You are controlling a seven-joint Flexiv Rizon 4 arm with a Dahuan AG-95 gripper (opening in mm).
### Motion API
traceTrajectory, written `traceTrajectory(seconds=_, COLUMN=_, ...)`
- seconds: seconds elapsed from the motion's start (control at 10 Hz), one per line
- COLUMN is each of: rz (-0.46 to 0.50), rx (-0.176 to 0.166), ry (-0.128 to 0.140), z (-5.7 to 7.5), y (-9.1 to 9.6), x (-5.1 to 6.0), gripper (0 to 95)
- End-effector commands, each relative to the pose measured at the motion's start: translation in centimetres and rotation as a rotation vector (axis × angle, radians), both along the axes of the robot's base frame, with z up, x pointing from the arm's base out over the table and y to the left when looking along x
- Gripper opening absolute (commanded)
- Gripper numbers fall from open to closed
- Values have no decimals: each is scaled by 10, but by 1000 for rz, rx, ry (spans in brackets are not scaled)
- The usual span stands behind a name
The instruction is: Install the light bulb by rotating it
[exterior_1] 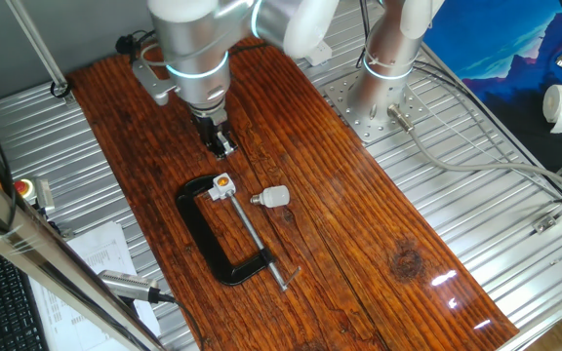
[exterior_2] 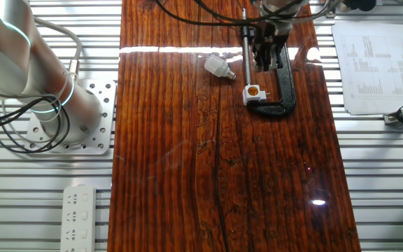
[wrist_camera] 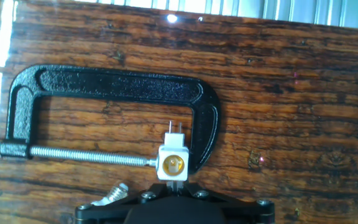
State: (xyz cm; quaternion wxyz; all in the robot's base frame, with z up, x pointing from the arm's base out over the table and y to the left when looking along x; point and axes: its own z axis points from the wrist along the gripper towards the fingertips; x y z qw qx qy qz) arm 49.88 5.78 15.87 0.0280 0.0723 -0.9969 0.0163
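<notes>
Near the middle of the wooden bench, seen from one fixed view, the light bulb lies on its side, screw base pointing toward the white socket block just beside it. That block sits gripped in a black C-clamp. The pincer hangs above the boards just beyond the socket, toward the far edge, holding nothing; its fingers look close together, though the gap cannot be judged with certainty.

From the other fixed view, the bulb rests apart from the clamp's threaded rod, well inside the bench's long edges. The pincer stands over the clamp frame, not over the bulb.

From the hand view, the socket with its orange centre faces the camera; only the bulb's silvery base shows at the lower edge. Fingertips are not visible.

Assessment: the pick-up is not yet done. Recommended: shift sideways over the bulb, open wide, grasp the frosted cap across its width, leaving the thread free for upright alignment with the socket.
</notes>
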Motion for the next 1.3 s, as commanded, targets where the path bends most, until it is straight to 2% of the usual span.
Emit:
traceTrajectory(seconds=0.1, rz=-1, rx=-14, ry=-5, z=0, y=0, x=0, gripper=0)
traceTrajectory(seconds=0.5, rz=105, rx=-9, ry=0, z=0, y=1, x=-3, gripper=0)
traceTrajectory(seconds=0.6, rz=107, rx=-8, ry=7, z=-2, y=6, x=-13, gripper=0)
traceTrajectory(seconds=0.7, rz=110, rx=-5, ry=3, z=-9, y=14, x=-26, gripper=190)
traceTrajectory(seconds=0.8, rz=96, rx=2, ry=1, z=-14, y=22, x=-32, gripper=190)
traceTrajectory(seconds=0.9, rz=83, rx=-1, ry=4, z=-16, y=29, x=-33, gripper=190)
traceTrajectory(seconds=1.0, rz=63, rx=-2, ry=10, z=-18, y=41, x=-35, gripper=380)
traceTrajectory(seconds=1.1, rz=51, rx=11, ry=17, z=-23, y=50, x=-39, gripper=380)
traceTrajectory(seconds=1.2, rz=40, rx=25, ry=12, z=-26, y=54, x=-39, gripper=190)
traceTrajectory(seconds=1.3, rz=55, rx=24, ry=3, z=-26, y=54, x=-39, gripper=0)
